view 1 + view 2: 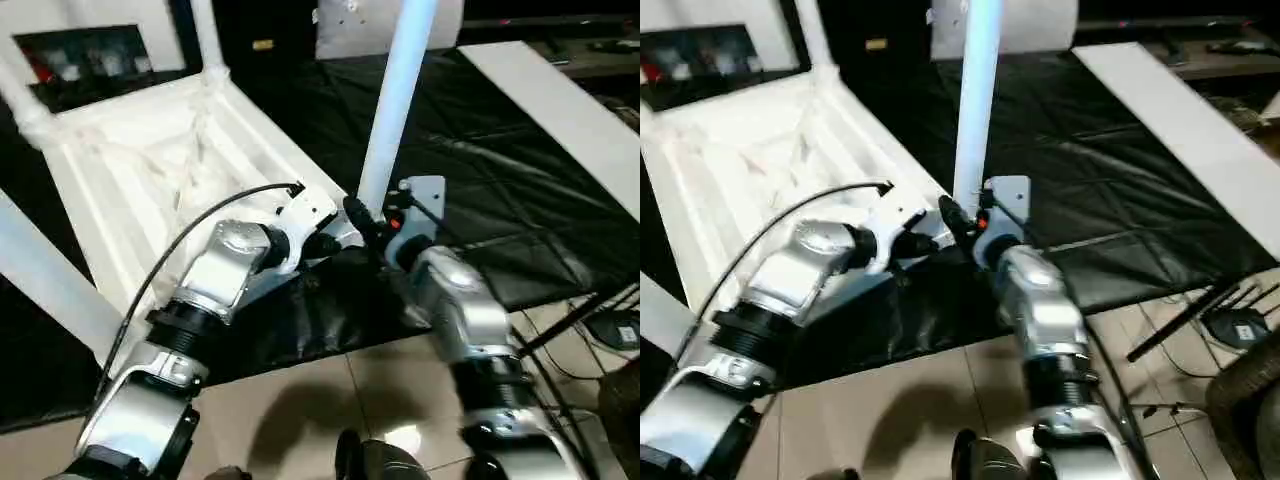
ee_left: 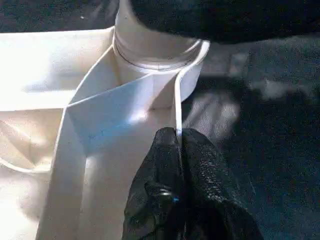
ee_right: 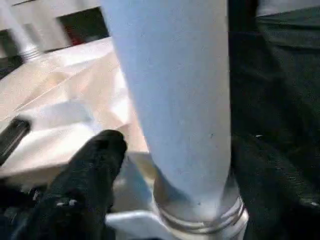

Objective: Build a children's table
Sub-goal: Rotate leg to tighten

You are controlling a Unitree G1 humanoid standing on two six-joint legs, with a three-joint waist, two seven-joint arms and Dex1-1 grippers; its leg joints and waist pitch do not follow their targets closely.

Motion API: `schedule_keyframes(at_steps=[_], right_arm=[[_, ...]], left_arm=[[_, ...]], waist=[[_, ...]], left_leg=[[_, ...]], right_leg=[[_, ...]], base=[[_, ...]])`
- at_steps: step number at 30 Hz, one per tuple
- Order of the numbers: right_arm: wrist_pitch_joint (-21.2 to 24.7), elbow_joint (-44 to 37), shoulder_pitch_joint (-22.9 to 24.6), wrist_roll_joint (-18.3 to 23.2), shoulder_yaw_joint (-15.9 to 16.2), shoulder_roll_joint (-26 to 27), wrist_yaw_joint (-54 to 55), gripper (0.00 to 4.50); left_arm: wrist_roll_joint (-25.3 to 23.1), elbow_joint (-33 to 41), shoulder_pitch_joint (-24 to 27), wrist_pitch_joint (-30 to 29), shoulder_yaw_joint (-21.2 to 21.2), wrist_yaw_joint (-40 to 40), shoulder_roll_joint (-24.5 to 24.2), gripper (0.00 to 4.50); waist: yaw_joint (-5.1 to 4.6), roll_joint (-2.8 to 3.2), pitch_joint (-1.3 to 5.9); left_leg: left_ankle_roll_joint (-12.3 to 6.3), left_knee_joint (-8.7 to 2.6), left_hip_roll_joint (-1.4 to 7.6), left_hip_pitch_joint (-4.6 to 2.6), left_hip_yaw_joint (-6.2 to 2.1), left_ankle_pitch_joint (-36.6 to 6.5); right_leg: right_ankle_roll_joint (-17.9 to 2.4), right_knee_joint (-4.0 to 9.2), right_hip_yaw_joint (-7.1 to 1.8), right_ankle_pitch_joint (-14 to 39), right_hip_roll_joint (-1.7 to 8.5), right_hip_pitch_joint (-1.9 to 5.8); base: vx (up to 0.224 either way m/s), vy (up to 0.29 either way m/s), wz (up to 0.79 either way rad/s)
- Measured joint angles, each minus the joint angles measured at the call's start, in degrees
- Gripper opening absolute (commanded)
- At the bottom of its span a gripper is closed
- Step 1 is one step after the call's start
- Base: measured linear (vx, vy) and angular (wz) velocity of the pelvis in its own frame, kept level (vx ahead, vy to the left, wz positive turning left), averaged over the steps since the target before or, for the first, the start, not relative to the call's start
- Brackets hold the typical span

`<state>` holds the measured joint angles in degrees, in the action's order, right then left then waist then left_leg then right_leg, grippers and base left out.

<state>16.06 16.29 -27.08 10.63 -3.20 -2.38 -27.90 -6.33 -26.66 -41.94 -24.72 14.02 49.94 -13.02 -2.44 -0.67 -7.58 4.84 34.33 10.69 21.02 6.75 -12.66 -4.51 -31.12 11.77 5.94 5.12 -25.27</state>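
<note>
The left hand (image 2: 177,150) is pressed together on the thin white rim at the corner of the table top (image 1: 150,180). The rim is pinched between its two black fingers (image 2: 160,170). Just past the fingers, the round socket at that corner is seen, and a leg (image 1: 395,100) is stood up in it.

The right hand (image 1: 370,232) is placed at the bottom of that same leg, close beside the left hand. One black finger (image 3: 92,170) is seen next to the leg with a gap between them, so the leg is not squeezed by it. The hand is spread, and nothing is held in it.

The children's table is laid upside down on a black sheet (image 1: 480,180) over a raised work table, with its ribbed hollow side turned up. The near right corner is where both hands are kept. The leg there is pointed straight up, and it is white and round. Another leg (image 1: 205,35) is stood at the far corner, and one more leg (image 1: 50,280) is seen at the left side, close to the left arm.

A flat white board (image 1: 565,110) is laid on the black sheet, well apart to the right. Pale floor tiles (image 1: 320,400) are seen under the silver arms, and some black cables (image 1: 590,330) are lying at the right.
</note>
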Motion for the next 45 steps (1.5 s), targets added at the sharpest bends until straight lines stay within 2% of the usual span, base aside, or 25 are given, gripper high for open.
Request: schedule_keyframes(at_steps=[4, 5, 6, 8, 11, 17, 21, 22, 27, 32, 34, 45], right_arm=[[0.21, -3.22, 1.96, 1.78, 1.79, -5.89, -9.03, 4.19], [0.74, -4.46, 2.66, 2.75, 2.46, -8.66, -12.69, 4.19], [1.33, -5.16, 2.99, 3.50, 2.56, -11.58, -16.33, 4.40], [1.59, -6.13, 3.07, 4.25, 2.57, -14.37, -20.22, 4.48], [1.34, -6.73, 3.07, 4.69, 4.16, -17.13, -25.86, 4.48], [-1.20, -5.85, 2.50, 4.29, 9.77, -21.35, -36.72, 4.48], [-1.28, -2.33, 0.29, 4.45, 11.03, -21.82, -40.77, 4.13], [-1.36, -2.08, 0.10, 4.44, 11.27, -22.04, -41.31, 3.90], [-1.49, -0.92, -0.07, 4.65, 13.75, -23.18, -46.77, 3.58], [-1.33, 0.20, -0.84, 4.98, 14.94, -23.86, -50.84, 3.24], [-1.02, 0.38, -1.41, 5.39, 15.05, -24.11, -52.22, 2.95], [-0.87, 2.20, -2.85, 5.80, 15.22, -24.10, -53.84, 2.13]], left_arm=[[0.50, -0.43, 0.59, 3.44, 1.17, 4.69, -2.55, 0.00], [0.91, -0.67, 0.76, 5.20, 1.91, 6.96, -3.78, 0.00], [1.43, -0.90, 1.26, 7.36, 2.22, 9.59, -5.41, 0.00], [1.69, -1.64, 1.41, 10.12, 2.68, 12.78, -7.22, 0.00], [1.71, -2.54, 1.43, 14.65, 4.10, 17.76, -9.32, 0.00], [2.38, -4.23, 0.74, 20.30, 5.85, 24.97, -10.85, 0.00], [3.62, -4.41, 0.65, 22.82, 7.08, 31.18, -12.57, 0.00], [3.73, -4.43, 0.63, 23.38, 7.25, 32.02, -12.68, 0.00], [3.65, -5.87, -0.23, 25.48, 8.39, 34.14, -12.55, 0.00], [3.65, -6.22, -0.34, 25.98, 8.58, 34.93, -12.51, 0.00], [3.69, -6.22, -0.37, 26.18, 8.67, 35.51, -12.50, 0.00], [3.82, -6.39, -0.39, 27.12, 8.93, 36.27, -12.37, 0.00]], waist=[[1.22, 0.00, 0.00], [1.43, 0.00, 0.00], [1.71, 0.00, 0.00], [2.08, 0.00, 0.00], [2.76, -0.01, 0.00], [4.23, -0.01, 0.06], [4.86, -0.01, 0.06], [5.04, -0.02, 0.06], [5.72, -0.16, 0.14], [5.79, -0.18, 0.15], [5.81, -0.18, 0.15], [5.91, -0.22, 0.18]], left_leg=[[0.01, 0.20, 0.13, -0.09, 0.18, 0.02], [0.01, 0.20, 0.17, -0.18, 0.29, 0.03], [0.02, 0.19, 0.24, -0.31, 0.38, 0.03], [0.06, 0.19, 0.30, -0.42, 0.51, 0.05], [0.10, 0.18, 0.30, -0.45, 0.51, 0.07], [0.15, 0.18, 0.37, -0.46, 0.59, 0.10], [0.14, 0.14, 0.36, -0.49, 0.60, 0.10], [0.14, 0.14, 0.36, -0.48, 0.61, 0.10], [0.14, 0.16, 0.41, -0.48, 1.03, 0.10], [0.15, 0.16, 0.69, -0.46, 1.50, 0.11], [0.15, 0.16, 0.73, -0.46, 1.55, 0.11], [0.15, 0.16, 0.80, -0.46, 1.60, 0.11]], right_leg=[[0.09, 0.01, 0.01, 0.03, -0.07, 0.14], [0.10, 0.03, 0.03, 0.03, -0.08, 0.23], [0.10, 0.04, 0.02, 0.03, -0.08, 0.38], [0.12, 0.04, 0.01, 0.04, -0.07, 0.46], [0.14, 0.08, 0.02, 0.04, -0.07, 0.56], [0.33, 0.09, -0.03, 0.14, 0.04, 0.60], [0.39, 0.07, -0.04, 0.19, 0.11, 0.53], [0.39, 0.06, -0.04, 0.19, 0.12, 0.52], [0.39, 0.02, -0.10, 0.19, 0.16, 0.54], [0.40, 0.01, -0.14, 0.19, 0.16, 0.58], [0.42, 0.01, -0.14, 0.20, 0.15, 0.58], [0.46, 0.01, -0.13, 0.23, 0.15, 0.57]], base=[[0.000, 0.000, 0.00], [0.000, 0.000, 0.00], [0.000, 0.000, 0.00], [0.000, 0.000, 0.00], [0.000, 0.000, 0.00], [0.000, 0.000, 0.00], [0.000, 0.000, 0.00], [0.000, 0.000, 0.00], [0.000, 0.000, 0.00], [0.000, 0.000, 0.00], [0.000, 0.000, 0.00], [0.000, 0.000, 0.00]])
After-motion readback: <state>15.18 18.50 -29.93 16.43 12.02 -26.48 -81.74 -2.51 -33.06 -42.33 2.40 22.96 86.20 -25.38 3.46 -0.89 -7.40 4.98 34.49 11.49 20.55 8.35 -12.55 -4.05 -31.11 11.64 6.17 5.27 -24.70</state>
